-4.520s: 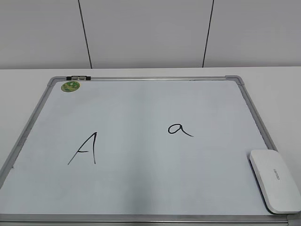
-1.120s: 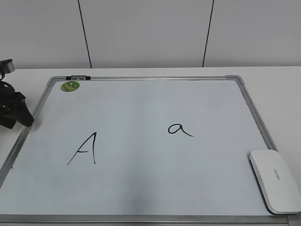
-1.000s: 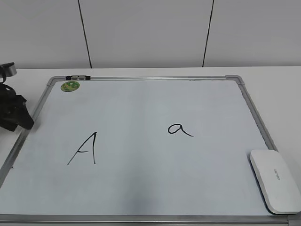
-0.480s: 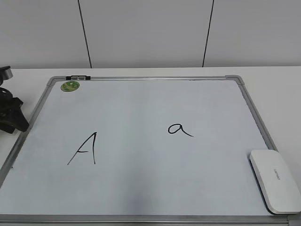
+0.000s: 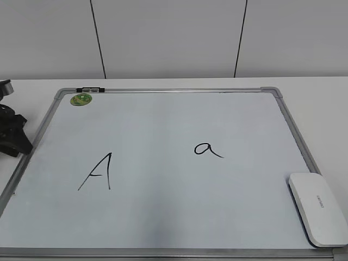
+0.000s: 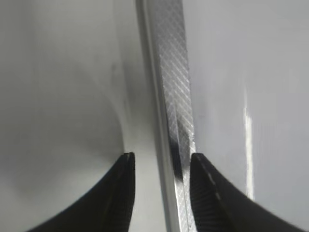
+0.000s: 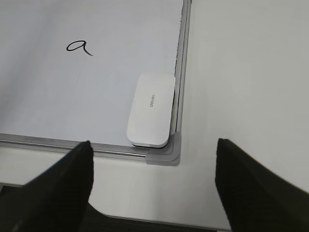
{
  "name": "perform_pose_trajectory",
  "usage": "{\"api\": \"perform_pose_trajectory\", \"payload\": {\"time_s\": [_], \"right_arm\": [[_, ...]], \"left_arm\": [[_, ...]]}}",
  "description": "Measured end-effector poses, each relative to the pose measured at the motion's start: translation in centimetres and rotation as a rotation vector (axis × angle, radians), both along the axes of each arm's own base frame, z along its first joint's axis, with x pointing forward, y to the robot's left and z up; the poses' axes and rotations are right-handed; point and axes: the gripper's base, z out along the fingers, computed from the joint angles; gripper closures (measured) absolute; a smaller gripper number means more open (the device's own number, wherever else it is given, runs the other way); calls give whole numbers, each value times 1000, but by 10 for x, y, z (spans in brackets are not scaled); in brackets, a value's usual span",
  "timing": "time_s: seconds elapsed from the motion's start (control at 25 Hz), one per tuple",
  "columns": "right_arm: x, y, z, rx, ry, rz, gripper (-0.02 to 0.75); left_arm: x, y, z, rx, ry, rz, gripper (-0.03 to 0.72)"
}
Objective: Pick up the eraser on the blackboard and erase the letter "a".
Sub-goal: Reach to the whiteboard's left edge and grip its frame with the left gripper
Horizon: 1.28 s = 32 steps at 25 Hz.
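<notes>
The white eraser (image 5: 318, 209) lies flat on the near right corner of the blackboard (image 5: 179, 217); it also shows in the right wrist view (image 7: 151, 109). The letter "a" (image 5: 207, 149) is written right of the board's middle, and shows in the right wrist view (image 7: 79, 47). My right gripper (image 7: 152, 142) is wide open and empty, above the table just in front of the eraser; it is out of the exterior view. My left gripper (image 5: 13, 138) sits at the board's left edge. Its jaws (image 6: 161, 157) are a little apart, straddling the metal frame (image 6: 174, 72).
A larger capital "A" (image 5: 98, 172) is on the board's left half. A round green sticker (image 5: 81, 99) and a small black clip (image 5: 91, 89) are at the far left corner. The white table (image 7: 241, 72) runs on to the right of the board.
The left gripper came into view at the board's left edge and over the last second has drifted slightly left and down. The eraser and the letters have not moved.
</notes>
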Motion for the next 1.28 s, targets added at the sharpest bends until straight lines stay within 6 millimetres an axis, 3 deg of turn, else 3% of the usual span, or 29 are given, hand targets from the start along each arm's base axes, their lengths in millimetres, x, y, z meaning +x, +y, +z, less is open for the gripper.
{"api": "perform_pose_trajectory", "payload": {"time_s": [0.68,0.92,1.28], "right_arm": [[0,0,0,0,0,0,151],[0,0,0,0,0,0,151],[0,0,0,0,0,0,152]], "left_arm": [[0,-2,-8,-30,28,8,463],[0,-3,-8,-38,33,9,571],[0,-3,-7,-44,35,9,635]]}}
